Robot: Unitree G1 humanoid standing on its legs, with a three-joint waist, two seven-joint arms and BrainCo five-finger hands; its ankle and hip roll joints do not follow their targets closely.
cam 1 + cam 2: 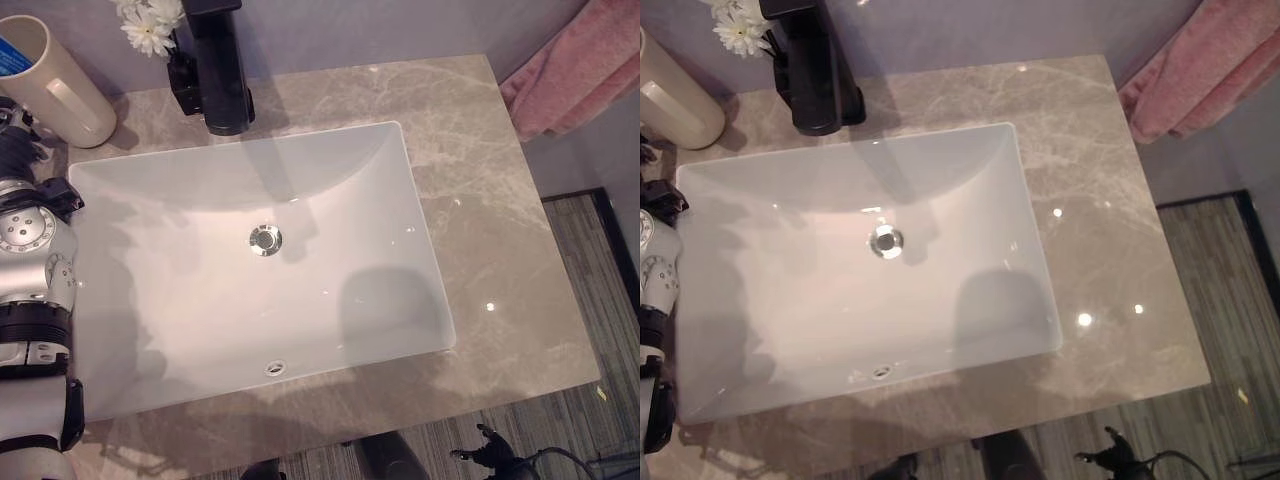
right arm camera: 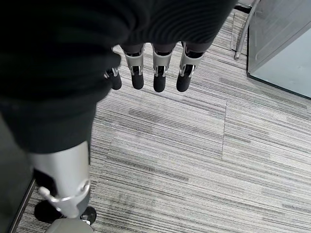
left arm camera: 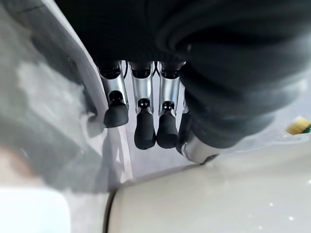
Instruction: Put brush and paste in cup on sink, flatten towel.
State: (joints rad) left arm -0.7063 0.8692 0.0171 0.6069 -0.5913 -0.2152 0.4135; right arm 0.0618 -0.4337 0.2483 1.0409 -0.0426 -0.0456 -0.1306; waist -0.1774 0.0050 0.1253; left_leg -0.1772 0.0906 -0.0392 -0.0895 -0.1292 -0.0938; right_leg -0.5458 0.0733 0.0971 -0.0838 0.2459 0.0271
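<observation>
Two robot hands hang with relaxed fingers, holding nothing: the right hand (image 2: 146,73) over striped grey carpet (image 2: 194,160), the left hand (image 3: 146,116) just beside the cream cup (image 1: 55,85). Farther back, a white sink (image 1: 180,330) sits in a marble counter (image 1: 500,250). Beyond, a black tap (image 1: 222,70), white flowers (image 1: 148,25) and a pink towel (image 1: 580,65) hanging at the far right.

White sink (image 1: 330,330) set in marble counter (image 1: 500,250), drain (image 1: 265,239) at centre. Black tap (image 1: 222,70) at far edge, white flowers (image 1: 150,25) just left of it. Cream cup (image 1: 55,85) far left, sth blue inside. Pink towel (image 1: 585,65) far right.
</observation>
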